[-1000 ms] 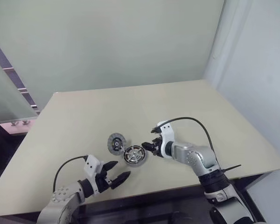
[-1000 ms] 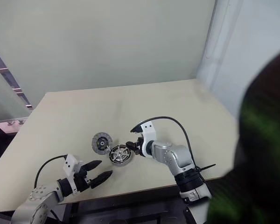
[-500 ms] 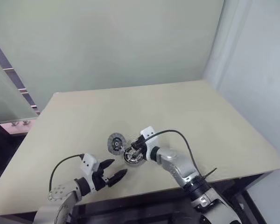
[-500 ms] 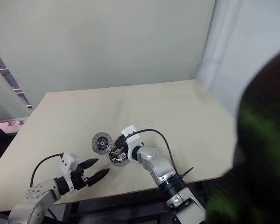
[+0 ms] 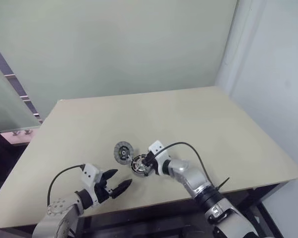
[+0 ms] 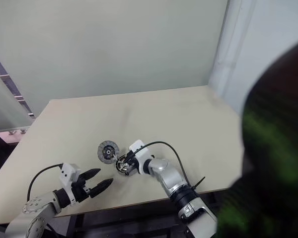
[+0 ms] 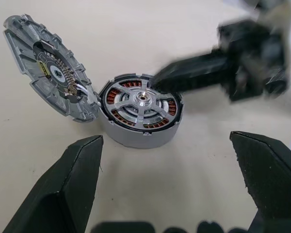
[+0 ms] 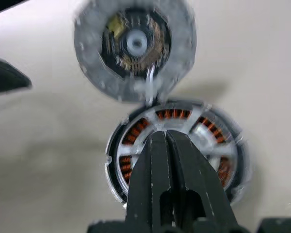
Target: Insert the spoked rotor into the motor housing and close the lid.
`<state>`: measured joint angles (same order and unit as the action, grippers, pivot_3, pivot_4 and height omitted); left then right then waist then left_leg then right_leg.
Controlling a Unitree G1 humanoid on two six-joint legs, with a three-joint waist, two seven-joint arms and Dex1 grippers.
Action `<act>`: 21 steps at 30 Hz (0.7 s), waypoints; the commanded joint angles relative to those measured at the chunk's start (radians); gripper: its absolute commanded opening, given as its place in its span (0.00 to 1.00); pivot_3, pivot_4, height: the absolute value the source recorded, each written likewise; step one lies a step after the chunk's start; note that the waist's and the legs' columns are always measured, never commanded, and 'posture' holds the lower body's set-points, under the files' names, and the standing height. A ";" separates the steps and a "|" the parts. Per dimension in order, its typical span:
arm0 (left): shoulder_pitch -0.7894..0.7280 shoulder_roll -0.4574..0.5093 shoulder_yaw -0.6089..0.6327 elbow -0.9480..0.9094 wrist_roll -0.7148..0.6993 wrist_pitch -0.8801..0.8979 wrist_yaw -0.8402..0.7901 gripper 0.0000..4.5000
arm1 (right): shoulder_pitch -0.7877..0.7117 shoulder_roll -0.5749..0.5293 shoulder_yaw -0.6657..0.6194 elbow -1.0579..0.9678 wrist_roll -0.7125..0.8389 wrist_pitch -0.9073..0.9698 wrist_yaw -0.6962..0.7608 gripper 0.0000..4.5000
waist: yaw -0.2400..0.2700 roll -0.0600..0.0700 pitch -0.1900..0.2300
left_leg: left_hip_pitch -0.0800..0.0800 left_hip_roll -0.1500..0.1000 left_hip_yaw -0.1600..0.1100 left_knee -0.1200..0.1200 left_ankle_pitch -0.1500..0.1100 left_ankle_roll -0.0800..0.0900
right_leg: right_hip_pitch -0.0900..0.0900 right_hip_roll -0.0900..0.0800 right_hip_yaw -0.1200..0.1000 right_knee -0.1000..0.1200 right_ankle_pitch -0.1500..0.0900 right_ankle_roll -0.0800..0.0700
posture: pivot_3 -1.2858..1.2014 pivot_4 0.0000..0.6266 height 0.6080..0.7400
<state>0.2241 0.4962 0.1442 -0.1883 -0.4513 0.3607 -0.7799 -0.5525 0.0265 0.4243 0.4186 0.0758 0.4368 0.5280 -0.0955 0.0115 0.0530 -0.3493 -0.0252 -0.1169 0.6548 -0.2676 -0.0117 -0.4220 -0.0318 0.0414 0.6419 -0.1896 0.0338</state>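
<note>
Right now, in the left eye view, I have the motor housing point(image 5: 139, 165) low and centre on the table point(image 5: 208, 129), with the lid point(image 5: 123, 151) touching it up and to the left. My right gripper point(image 5: 147, 165) sits pinched together over the housing's right side; my left gripper point(image 5: 117, 186), fingers spread, hangs empty at lower left, apart from the parts.

From the left wrist view I get what the head cameras cannot resolve: the spoked rotor point(image 7: 141, 103) already lies inside the housing, copper showing between its spokes, and the lid leans tilted against the housing wall at upper left. The right gripper's dark fingers point(image 7: 194, 75) come in from the right onto the rim.

Looking along the right wrist view, the closed tips point(image 8: 166, 141) rest over the centre of the rotor, lid at the top of frame.

My judgement: press straight down and gently to seat the rotor flat, avoiding any sideways shove, then fold the lid over.
</note>
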 commanded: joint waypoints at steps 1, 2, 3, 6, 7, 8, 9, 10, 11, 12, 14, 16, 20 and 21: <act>-0.026 0.011 0.014 -0.007 -0.003 -0.017 -0.005 1.00 | -0.066 -0.056 0.069 -0.127 -0.049 0.073 0.096 0.15 | 0.000 0.000 0.000 | 0.000 0.000 0.000 0.000 0.000 0.000 | 0.000 0.000 0.000 0.000 0.000 0.000 | 0.52 0.00 1.00; -0.030 0.013 0.011 -0.002 0.001 -0.017 -0.006 1.00 | -0.077 -0.079 0.094 -0.142 -0.069 0.071 0.121 0.22 | 0.000 0.000 0.000 | 0.000 0.000 0.000 0.001 0.000 0.000 | 0.000 0.000 0.000 0.000 0.000 0.000 | 0.52 0.00 1.00; -0.032 0.017 0.008 0.001 0.005 -0.018 -0.009 1.00 | -0.088 -0.100 0.118 -0.152 -0.094 0.060 0.138 0.29 | 0.000 0.000 0.000 | 0.000 0.000 0.000 0.001 0.000 0.000 | 0.000 0.000 0.000 0.000 0.000 0.000 | 0.52 0.00 1.00; -0.033 0.023 0.007 0.007 0.010 -0.020 -0.015 1.00 | -0.125 -0.160 0.193 -0.166 -0.160 0.025 0.207 0.54 | 0.000 0.000 0.000 | 0.000 0.000 0.000 0.001 0.000 0.000 | 0.000 0.000 -0.001 0.000 0.000 0.000 | 0.52 0.00 1.00; -0.031 0.027 0.010 0.006 0.009 -0.019 -0.017 1.00 | -0.136 -0.177 0.218 -0.169 -0.177 0.022 0.238 0.61 | 0.000 0.000 0.000 | 0.000 0.000 0.000 0.001 0.000 0.000 | 0.000 0.000 0.000 0.000 0.000 0.000 | 0.52 0.00 1.00; -0.029 0.031 0.013 0.004 0.009 -0.018 -0.019 1.00 | -0.145 -0.191 0.240 -0.173 -0.190 0.018 0.266 0.69 | 0.000 -0.001 0.000 | -0.001 0.000 0.000 0.001 0.000 0.000 | 0.000 0.000 0.000 0.000 0.000 0.000 | 0.52 0.00 1.00; -0.027 0.036 0.015 0.004 0.010 -0.017 -0.021 1.00 | -0.152 -0.200 0.255 -0.176 -0.200 0.017 0.288 0.76 | 0.000 -0.001 0.000 | -0.001 0.000 0.000 0.001 0.000 0.000 | 0.000 0.000 0.000 0.000 0.000 0.000 | 0.52 0.00 1.00; -0.023 0.051 0.018 0.005 0.019 -0.019 -0.026 1.00 | -0.162 -0.212 0.278 -0.182 -0.213 0.018 0.321 0.85 | 0.000 -0.001 0.000 | -0.001 0.000 0.000 0.001 0.000 0.000 | 0.000 0.000 0.000 0.000 0.000 0.000 | 0.52 0.00 1.00; -0.018 0.070 0.019 0.008 0.032 -0.020 -0.031 1.00 | -0.173 -0.222 0.299 -0.185 -0.231 0.009 0.345 0.92 | 0.000 -0.001 0.000 | -0.001 0.000 0.000 0.001 0.000 0.000 | 0.000 0.000 0.000 0.000 0.000 0.000 | 0.52 0.00 1.00; -0.015 0.083 0.018 0.010 0.040 -0.021 -0.034 1.00 | -0.180 -0.228 0.312 -0.187 -0.245 0.004 0.360 0.98 | -0.001 -0.001 0.000 | -0.001 0.000 0.000 0.000 0.000 0.000 | 0.000 0.000 -0.001 0.000 0.000 0.000 | 0.52 0.00 1.00; -0.008 0.115 0.022 0.010 0.052 -0.018 -0.045 1.00 | -0.193 -0.238 0.340 -0.184 -0.268 -0.010 0.396 0.98 | -0.001 -0.001 0.000 | 0.000 0.000 0.000 0.000 0.000 0.000 | -0.001 0.000 -0.001 0.000 0.000 0.000 | 0.52 0.00 1.00; -0.003 0.145 0.027 0.010 0.060 -0.016 -0.054 1.00 | -0.209 -0.242 0.363 -0.160 -0.301 -0.036 0.413 0.98 | -0.001 -0.001 0.000 | 0.000 0.000 0.000 0.000 0.000 0.000 | -0.001 0.000 -0.002 0.000 0.000 0.000 | 0.52 0.00 1.00; -0.014 0.168 0.039 0.001 0.051 -0.004 -0.054 1.00 | -0.231 -0.229 0.383 -0.105 -0.357 -0.089 0.406 0.98 | 0.001 -0.001 0.000 | -0.001 0.000 0.000 0.000 0.000 0.000 | -0.001 -0.001 -0.002 0.000 0.000 0.000 | 0.52 0.00 1.00; -0.019 0.171 0.040 -0.002 0.049 0.001 -0.053 1.00 | -0.235 -0.223 0.386 -0.092 -0.367 -0.100 0.404 0.98 | 0.001 -0.001 0.000 | -0.001 0.000 0.000 0.000 0.000 0.000 | -0.001 -0.001 -0.001 0.000 0.000 0.000 | 0.52 0.00 1.00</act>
<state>0.2257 0.6510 0.1456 -0.1641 -0.3929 0.3627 -0.8300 -0.7555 -0.2068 0.8099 0.3198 -0.2618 0.3703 0.9381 -0.0945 0.0104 0.0531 -0.3500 -0.0251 -0.1172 0.6551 -0.2677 -0.0120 -0.4228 -0.0323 0.0400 0.6417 -0.1895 0.0342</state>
